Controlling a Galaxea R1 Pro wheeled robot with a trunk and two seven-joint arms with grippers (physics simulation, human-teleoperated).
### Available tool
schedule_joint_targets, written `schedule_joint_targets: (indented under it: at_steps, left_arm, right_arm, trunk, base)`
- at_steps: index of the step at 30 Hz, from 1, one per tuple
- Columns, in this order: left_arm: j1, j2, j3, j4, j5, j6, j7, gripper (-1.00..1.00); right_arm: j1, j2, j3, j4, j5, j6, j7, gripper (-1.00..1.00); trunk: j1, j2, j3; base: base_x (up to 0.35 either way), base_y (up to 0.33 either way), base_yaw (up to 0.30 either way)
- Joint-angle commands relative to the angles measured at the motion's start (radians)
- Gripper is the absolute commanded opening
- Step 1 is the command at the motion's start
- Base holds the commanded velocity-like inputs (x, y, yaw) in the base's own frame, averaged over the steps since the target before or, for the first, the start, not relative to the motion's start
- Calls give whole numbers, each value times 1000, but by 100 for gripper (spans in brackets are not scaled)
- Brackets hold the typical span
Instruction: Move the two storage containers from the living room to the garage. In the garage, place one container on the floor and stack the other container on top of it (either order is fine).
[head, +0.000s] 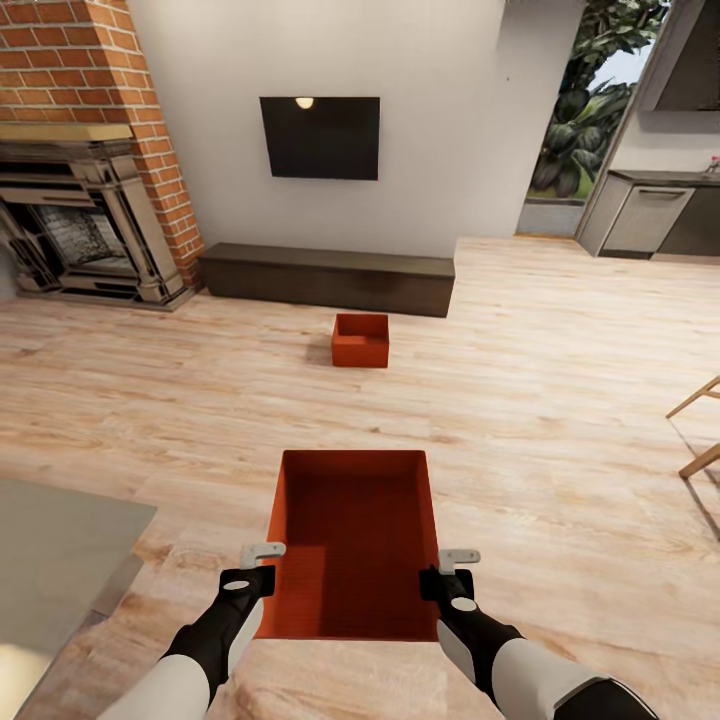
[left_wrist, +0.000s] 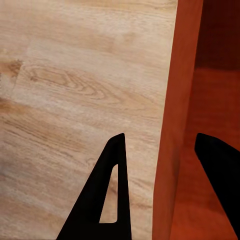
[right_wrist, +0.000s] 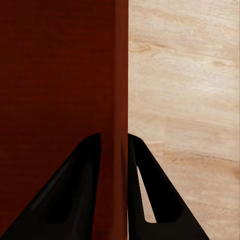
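- You're in a home's living room: pale wood plank floor (head: 560, 360) runs wall to wall.
- A red brick fireplace (head: 90, 180) stands at your far left, with a dark firebox set in it.
- A black TV (head: 320, 137) hangs on the white wall, above a long low dark bench (head: 328, 277).
- At your far right you see grey kitchen cabinets (head: 648, 215), and greenery (head: 595, 100) through an opening beside them.

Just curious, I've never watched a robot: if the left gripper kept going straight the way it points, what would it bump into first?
Probably the near container's side wall: the open left gripper straddles it, so its base should meet the rim, though depth is unclear.
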Motion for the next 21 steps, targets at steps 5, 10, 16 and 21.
schedule_joint_targets:
  at_steps: [5,10,16,21]
  left_arm:
    - [0,-1,9,-3,-13,7,1,-100]
    - [0,-1,9,-3,-13,7,1,-100]
    - [0,-1,9,-3,-13,7,1,-100]
    - [0,-1,9,-3,-13,7,1,-100]
  right_arm:
    - [-1,1,-3,1,-12,-6,-4,-100]
    - [-1,1,-3,1,-13,-6,-4,-100]
    - [-1,1,-3,1,-13,-6,-4,-100]
    - [-1,1,-3,1,-13,-6,-4,-100]
  trunk:
    - [0,-1,6]
    - [0,-1,14]
    - [0,-1,23]
    - [0,-1,30]
  base:
    - [0,0,0]
    - [0,0,0]
    - [0,0,0]
    - [0,0,0]
